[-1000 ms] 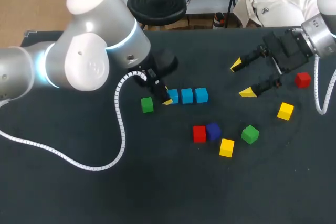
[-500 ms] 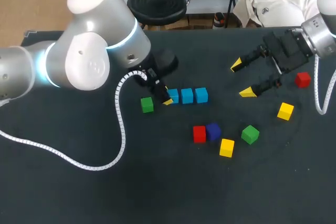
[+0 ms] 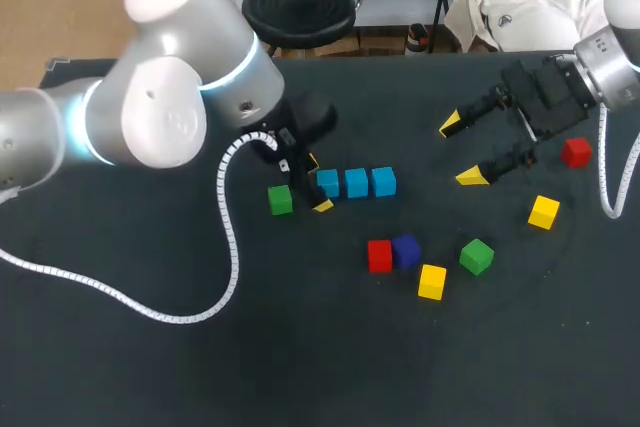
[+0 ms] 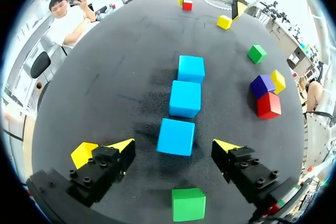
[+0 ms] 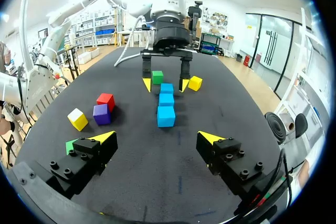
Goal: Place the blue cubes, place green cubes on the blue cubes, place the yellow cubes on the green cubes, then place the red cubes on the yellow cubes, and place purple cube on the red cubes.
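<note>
Currently the left hand (image 3: pixel 317 183) is low over the dark desk (image 3: pixel 150 367) with its fingers spread wide and gripping nothing. Three blue cubes (image 3: pixel 356 183) lie in a straight row extending ahead of this hand, close together. The nearest blue cube (image 4: pixel 176 136) sits between the two yellow fingertips, with a gap on each side and no contact. A green cube (image 3: pixel 280 199) rests on the desk just behind the fingertips, under the hand body and apart from the blue row.

The right hand (image 3: pixel 459 151) is held above the desk, well apart from the left hand, with its fingers also spread and nothing between them. In its wrist view the blue row lies ahead of it, end on, with the left hand beyond. A red cube (image 3: pixel 575 152) lies just beside the right hand body. A yellow cube (image 3: pixel 544 212) lies near it on the same side.

Between the two hands, off to one side of the blue row, lies a loose group:
- a second red cube (image 3: pixel 379 255) touching the purple cube (image 3: pixel 406 250);
- a second yellow cube (image 3: pixel 431 281) near those two;
- a second green cube (image 3: pixel 477 256), turned slightly, beside them.
</note>
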Robot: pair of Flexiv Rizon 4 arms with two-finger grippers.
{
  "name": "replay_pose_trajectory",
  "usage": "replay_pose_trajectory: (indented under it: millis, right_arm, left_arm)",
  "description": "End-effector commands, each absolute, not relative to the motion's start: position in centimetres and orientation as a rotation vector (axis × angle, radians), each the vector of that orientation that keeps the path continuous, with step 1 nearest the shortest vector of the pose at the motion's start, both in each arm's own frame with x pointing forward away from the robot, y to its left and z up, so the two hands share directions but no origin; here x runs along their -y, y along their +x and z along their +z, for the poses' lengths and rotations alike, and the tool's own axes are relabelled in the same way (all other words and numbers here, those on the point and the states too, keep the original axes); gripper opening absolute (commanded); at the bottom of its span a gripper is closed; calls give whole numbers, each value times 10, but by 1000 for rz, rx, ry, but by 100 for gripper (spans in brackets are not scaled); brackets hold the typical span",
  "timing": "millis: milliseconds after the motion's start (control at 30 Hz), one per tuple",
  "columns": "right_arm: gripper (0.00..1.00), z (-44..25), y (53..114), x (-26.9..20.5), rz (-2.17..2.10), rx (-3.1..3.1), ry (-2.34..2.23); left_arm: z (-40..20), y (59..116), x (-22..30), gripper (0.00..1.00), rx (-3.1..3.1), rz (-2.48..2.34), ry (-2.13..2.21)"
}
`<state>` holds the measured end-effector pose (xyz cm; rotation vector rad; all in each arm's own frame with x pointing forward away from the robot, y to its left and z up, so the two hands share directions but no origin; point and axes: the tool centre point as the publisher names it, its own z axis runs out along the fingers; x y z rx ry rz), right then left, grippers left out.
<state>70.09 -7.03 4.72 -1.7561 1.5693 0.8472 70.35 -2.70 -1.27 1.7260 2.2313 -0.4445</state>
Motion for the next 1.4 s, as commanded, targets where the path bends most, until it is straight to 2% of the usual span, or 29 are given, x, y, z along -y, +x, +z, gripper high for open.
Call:
replay_pose_trajectory:
  millis: [33, 667, 1167, 1400]
  right_arm:
    - [100, 47, 701, 70, 847, -1568, -1756]
    - [100, 47, 701, 70, 847, -1568, -1756]
    - [100, 47, 701, 70, 847, -1568, -1756]
    - [100, 47, 701, 70, 847, -1568, -1756]
  left_arm:
    - [-3, 697, 18, 100, -2187, -485, 1729]
    - [28, 670, -8, 100, -1990, -793, 1791]
    - [51, 667, -25, 100, -1944, -795, 1799]
    - [41, 667, -40, 100, -2008, -772, 1773]
